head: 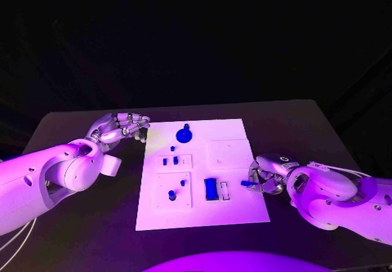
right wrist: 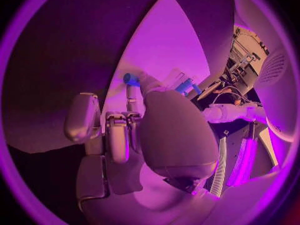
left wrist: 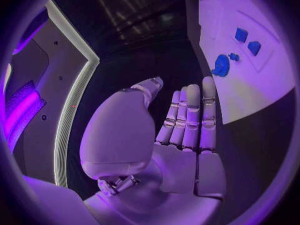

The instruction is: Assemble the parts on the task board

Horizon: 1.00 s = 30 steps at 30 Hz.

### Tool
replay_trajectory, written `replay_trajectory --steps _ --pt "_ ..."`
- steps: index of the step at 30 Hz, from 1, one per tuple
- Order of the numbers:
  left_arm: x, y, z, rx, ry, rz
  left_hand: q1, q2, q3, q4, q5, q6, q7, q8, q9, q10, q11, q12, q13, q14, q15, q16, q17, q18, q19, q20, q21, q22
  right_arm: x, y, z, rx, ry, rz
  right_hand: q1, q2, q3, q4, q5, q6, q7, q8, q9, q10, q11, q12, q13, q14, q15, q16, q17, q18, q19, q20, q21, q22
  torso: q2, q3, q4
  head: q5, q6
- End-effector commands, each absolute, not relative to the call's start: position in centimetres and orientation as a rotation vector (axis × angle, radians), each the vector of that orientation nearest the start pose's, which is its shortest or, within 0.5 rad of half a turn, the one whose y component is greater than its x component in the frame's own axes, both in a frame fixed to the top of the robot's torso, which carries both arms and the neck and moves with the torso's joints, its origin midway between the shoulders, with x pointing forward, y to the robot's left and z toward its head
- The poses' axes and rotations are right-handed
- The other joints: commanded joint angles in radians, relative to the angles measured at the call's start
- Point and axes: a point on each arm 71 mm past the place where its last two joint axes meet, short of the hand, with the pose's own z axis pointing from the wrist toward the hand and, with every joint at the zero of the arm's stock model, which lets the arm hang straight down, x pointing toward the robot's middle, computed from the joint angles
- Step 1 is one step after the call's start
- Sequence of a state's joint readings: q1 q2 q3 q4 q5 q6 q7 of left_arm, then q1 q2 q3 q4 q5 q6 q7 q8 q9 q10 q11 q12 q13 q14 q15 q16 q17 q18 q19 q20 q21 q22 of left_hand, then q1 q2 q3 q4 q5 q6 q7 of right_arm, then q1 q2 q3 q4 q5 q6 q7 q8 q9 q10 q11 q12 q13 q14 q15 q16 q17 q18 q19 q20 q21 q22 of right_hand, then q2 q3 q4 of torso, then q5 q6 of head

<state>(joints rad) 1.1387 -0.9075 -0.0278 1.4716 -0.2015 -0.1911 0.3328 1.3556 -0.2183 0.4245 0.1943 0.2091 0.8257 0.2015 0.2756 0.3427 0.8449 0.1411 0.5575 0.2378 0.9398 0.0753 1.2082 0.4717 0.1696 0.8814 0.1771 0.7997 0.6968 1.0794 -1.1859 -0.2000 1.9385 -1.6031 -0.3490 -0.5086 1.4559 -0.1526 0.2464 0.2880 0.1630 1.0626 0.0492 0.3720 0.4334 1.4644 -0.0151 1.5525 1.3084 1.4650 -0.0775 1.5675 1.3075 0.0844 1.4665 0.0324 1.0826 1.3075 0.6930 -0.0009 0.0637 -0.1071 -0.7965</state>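
Right robot hand (head: 266,177) pinching small blue part (head: 246,183), at task board (head: 237,212) right edge

1. Left arm (head: 57,175): smooth white shell casing, with a large rounded housing at the wrist and a small blocky projection beside it. Thin pale cables trailed at its near left end.
2. Left hand (head: 118,128): silver metal, many-fingered; the fingers (left wrist: 190,117) were built of segments with darker bands between them. A bulbous glossy cover sat at the thumb base, with small metal fittings under it.
3. Right arm (head: 343,195): white rounded shells with visible seams; a thin pale cable ran along its top.
4. Right hand (head: 265,175): silver, carrying a dark round marking ringed in white on its back. Its fingers (right wrist: 119,135) had flat oblong pads.
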Motion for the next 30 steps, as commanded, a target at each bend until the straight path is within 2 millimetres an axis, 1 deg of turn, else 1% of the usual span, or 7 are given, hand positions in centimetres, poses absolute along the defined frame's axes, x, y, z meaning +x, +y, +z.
replay_trajectory --steps 1,9,15,17,25,27,30 --pt "48.3 24.6 -20.7 -0.98 1.575 -1.469 0.009 0.001 -0.004 -0.002 0.001 -0.007 -0.001 0.005 0.001 -0.006 0.0 0.004 0.001 -0.008 0.002 0.006 0.001 0.014 0.009 -0.001 -0.006 -0.001 34.9 -26.0 -25.0 0.028 1.931 0.302 0.001 0.004 0.019 -0.002 0.01 0.01 0.0 0.008 0.01 0.101 -0.008 0.007 0.256 0.106 -0.006 0.003 0.263 -0.014 0.048 -0.009 0.006 0.163 -0.001 -0.0003 -0.0009 0.001 0.002" --pt "48.2 24.4 -20.7 -0.944 1.592 -1.448 0.036 0.01 0.006 -0.007 0.004 -0.009 0.0 0.006 0.0 -0.008 0.001 0.006 -0.001 -0.01 0.001 0.006 -0.001 0.014 0.013 -0.002 -0.009 -0.003 34.7 -25.3 -23.8 0.199 1.911 0.418 -0.062 -0.002 0.052 0.003 -0.015 0.013 0.001 0.011 0.013 0.103 -0.008 0.011 0.258 0.106 -0.007 0.003 0.263 -0.018 0.053 -0.01 0.027 0.169 0.0 -0.0004 -0.0002 0.004 0.001" --pt "48.0 24.2 -20.7 -0.969 1.593 -1.46 0.046 0.012 0.011 -0.01 0.006 -0.008 0.0 0.007 -0.001 -0.008 0.001 0.006 -0.003 -0.01 0.001 0.006 -0.001 0.014 0.015 -0.003 -0.01 -0.003 34.5 -24.2 -23.9 0.336 1.946 0.502 -0.147 0.012 0.069 0.004 -0.052 0.012 0.003 0.012 0.017 0.105 -0.006 0.015 0.261 0.106 -0.005 0.003 0.263 -0.018 0.055 -0.009 0.031 0.172 0.0 -0.0006 -0.0023 0.008 -0.001" --pt "48.0 24.1 -20.7 -0.974 1.595 -1.465 0.05 0.012 0.013 -0.012 0.006 -0.008 0.0 0.008 -0.001 -0.008 0.001 0.006 -0.003 -0.011 0.001 0.006 -0.001 0.014 0.015 -0.003 -0.01 -0.002 34.5 -23.9 -24.0 0.369 1.964 0.517 -0.192 0.001 0.058 0.002 -0.009 0.012 0.004 0.014 0.02 0.105 -0.005 0.016 0.261 0.106 -0.004 0.003 0.263 -0.018 0.055 -0.009 0.031 0.173 0.0 -0.0015 -0.0006 0.005 0.0" --pt "47.9 23.9 -20.6 -0.984 1.597 -1.474 0.055 0.012 0.015 -0.013 0.007 -0.008 0.001 0.008 -0.001 -0.008 0.001 0.006 -0.004 -0.011 0.001 0.006 -0.001 0.014 0.016 -0.003 -0.009 -0.002 34.3 -22.3 -25.6 0.422 2.073 0.532 -0.26 0.005 0.036 0.005 0.013 0.011 0.007 0.016 0.024 0.105 -0.003 0.014 0.26 0.106 -0.002 0.003 0.263 -0.017 0.054 -0.007 0.019 0.171 0.0 -0.0003 0.0002 0.005 -0.003" --pt "47.9 23.9 -20.6 -0.985 1.599 -1.485 0.056 0.012 0.016 -0.014 0.007 -0.008 0.0 0.008 -0.001 -0.008 0.001 0.006 -0.004 -0.011 0.001 0.006 -0.002 0.014 0.016 -0.003 -0.009 -0.002 34.2 -22.0 -26.1 0.421 2.109 0.525 -0.315 0.02 0.018 0.004 0.092 0.015 0.004 0.018 0.027 0.106 -0.004 0.018 0.262 0.106 -0.004 0.003 0.263 -0.019 0.057 -0.008 0.034 0.174 0.0 0.0003 0.0016 0.005 -0.005" --pt "47.8 23.9 -20.6 -0.986 1.601 -1.498 0.061 0.011 0.018 -0.017 0.007 -0.008 0.0 0.009 -0.002 -0.009 0.001 0.006 -0.005 -0.012 0.001 0.005 -0.002 0.014 0.016 -0.004 -0.009 -0.002 34.1 -21.7 -26.5 0.421 2.132 0.521 -0.321 0.022 0.015 0.004 0.097 0.021 0.002 0.022 0.029 0.106 -0.006 0.018 0.262 0.106 -0.005 0.003 0.263 -0.018 0.056 -0.009 0.029 0.174 0.001 0.0005 -0.0011 0.008 -0.008"
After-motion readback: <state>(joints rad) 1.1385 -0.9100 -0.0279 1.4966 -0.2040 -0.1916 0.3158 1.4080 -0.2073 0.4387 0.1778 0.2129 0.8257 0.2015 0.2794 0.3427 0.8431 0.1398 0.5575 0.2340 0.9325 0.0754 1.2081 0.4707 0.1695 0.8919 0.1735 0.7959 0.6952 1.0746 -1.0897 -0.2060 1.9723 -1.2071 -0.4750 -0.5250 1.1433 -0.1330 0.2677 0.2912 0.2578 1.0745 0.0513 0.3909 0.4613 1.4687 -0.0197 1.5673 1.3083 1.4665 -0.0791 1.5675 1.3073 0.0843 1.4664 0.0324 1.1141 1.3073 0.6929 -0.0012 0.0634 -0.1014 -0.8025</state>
